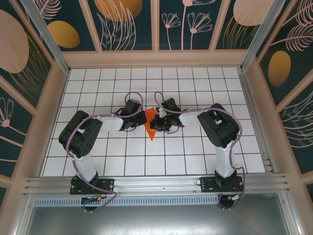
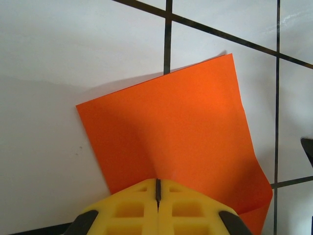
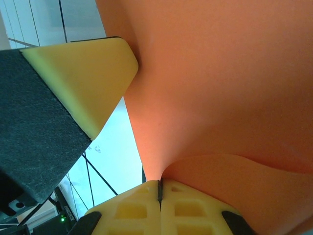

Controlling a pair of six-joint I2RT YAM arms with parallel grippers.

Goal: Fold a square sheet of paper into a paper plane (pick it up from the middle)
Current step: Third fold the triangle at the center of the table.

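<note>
One square sheet of paper, two arms counted, left arm based at 7 o'clock, right arm at 5 o'clock, two grippers, left gripper, right gripper, one tiled table.

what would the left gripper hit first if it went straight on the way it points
The square sheet of paper: the left gripper is shut on its near edge, and the sheet spreads straight ahead. Past it, probably the tiled table; depth is unclear.

Nothing legible here — no text, label, brand, number or sign can be read.
</note>
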